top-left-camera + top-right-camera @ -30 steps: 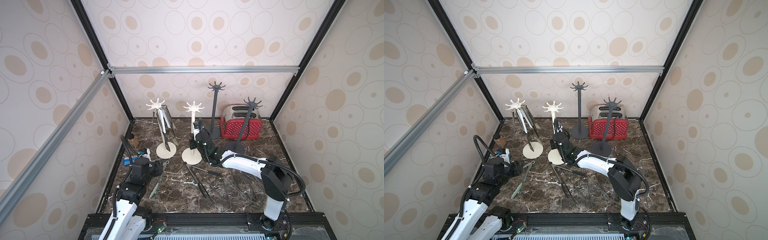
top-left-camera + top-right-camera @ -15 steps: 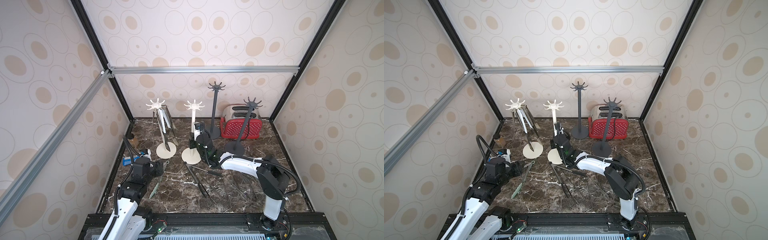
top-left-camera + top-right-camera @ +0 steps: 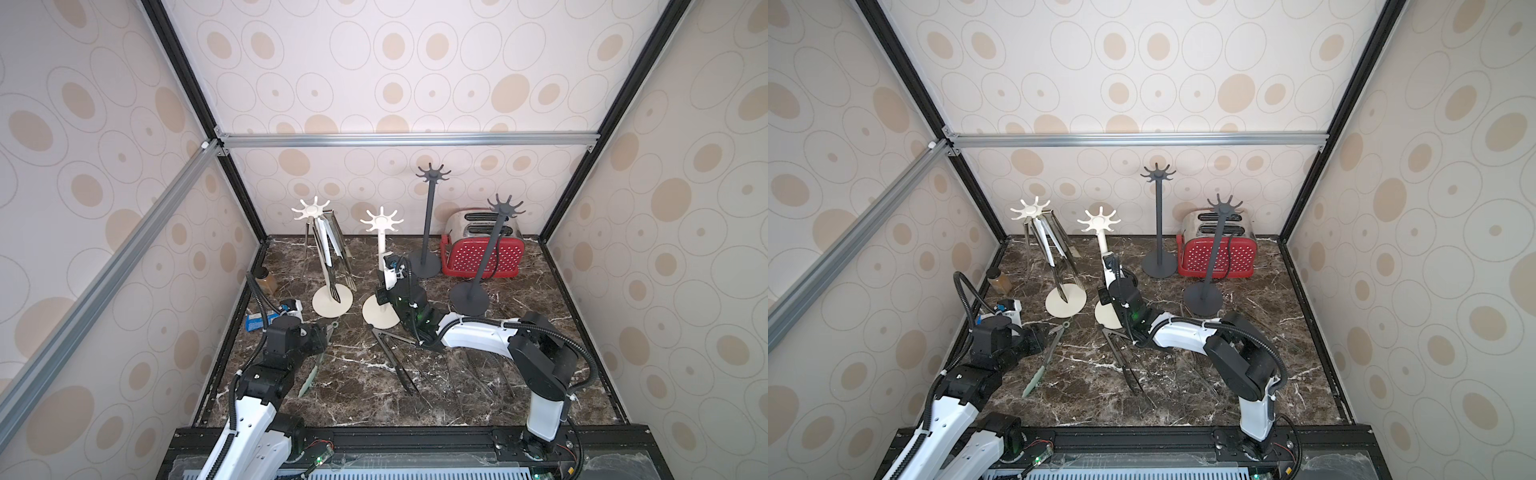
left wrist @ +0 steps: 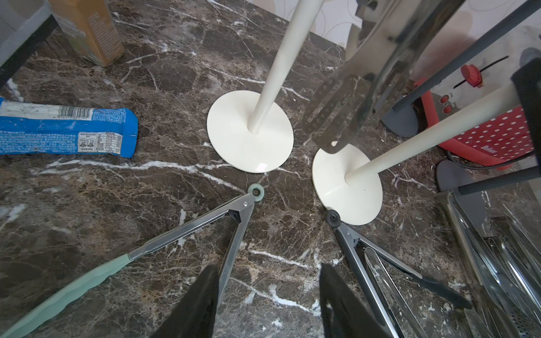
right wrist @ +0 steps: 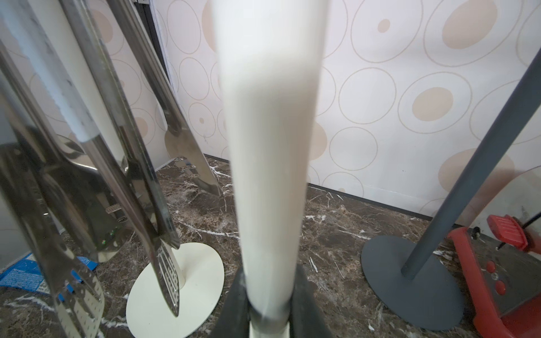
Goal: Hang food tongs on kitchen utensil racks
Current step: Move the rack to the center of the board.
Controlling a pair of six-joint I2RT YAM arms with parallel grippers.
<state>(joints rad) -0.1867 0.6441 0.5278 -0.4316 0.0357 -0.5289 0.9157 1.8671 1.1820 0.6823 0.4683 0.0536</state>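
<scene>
Most food tongs (image 3: 392, 361) lie on the marble (image 3: 353, 386) at lower centre; a few hang from the cream rack (image 3: 310, 210) at centre-left. Its bare neighbour rack (image 3: 381, 220) has just tipped its crown slightly down-left, the right gripper (image 5: 268, 292) clamped on its pole, probably repositioning it. The left gripper (image 4: 268, 269) waits open above green-tipped tongs (image 4: 187, 229).

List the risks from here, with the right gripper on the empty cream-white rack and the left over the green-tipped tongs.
1. The right gripper clamps the empty cream-white rack by its pole; a sideways pull may tip it into the loaded cream-white rack beside it.
2. The open left gripper is well above the green-tipped steel tongs; closing now would grip only air.
</scene>
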